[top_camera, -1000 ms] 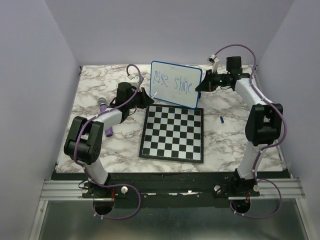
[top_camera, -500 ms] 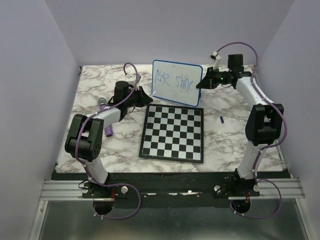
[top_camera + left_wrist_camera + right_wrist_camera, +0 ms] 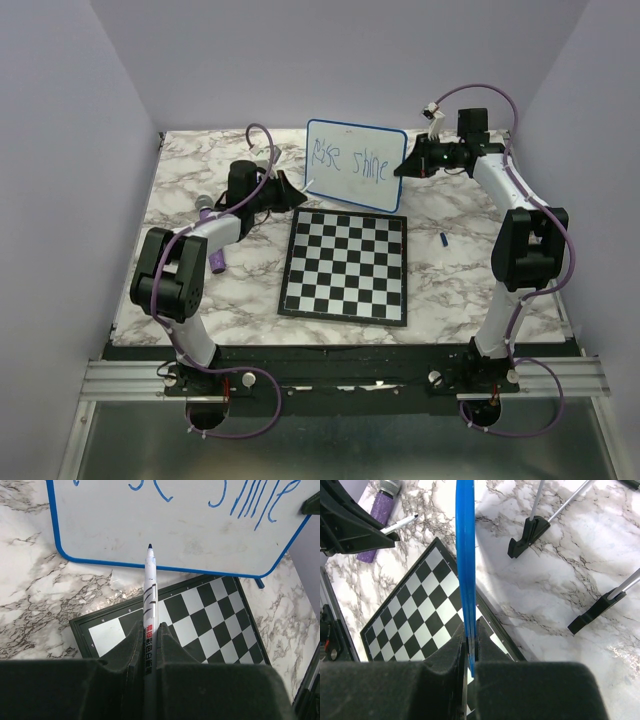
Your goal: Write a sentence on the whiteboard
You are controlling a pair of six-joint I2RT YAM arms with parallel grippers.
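Plainly, lavender walls [image 3: 350, 60] enclose the marbled tabletop [image 3: 455, 290], chessboard [image 3: 345, 265], whiteboard [image 3: 355, 165] and marker [image 3: 150, 585].

Left arm [image 3: 190, 250] extended low, left gripper [image 3: 149, 630] clamped on marker [image 3: 149, 582], right arm [image 3: 512, 195] raised, bent inward, right gripper [image 3: 469, 632] pinching whiteboard [image 3: 352, 192] edge.

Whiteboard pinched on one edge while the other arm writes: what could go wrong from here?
1. The right gripper clamps only the thin blue rim of the whiteboard; pen pressure at the opposite side could pivot or slip it.
2. The marker in the left gripper points low on the board, near the bottom rim; words below the sentence might run off.
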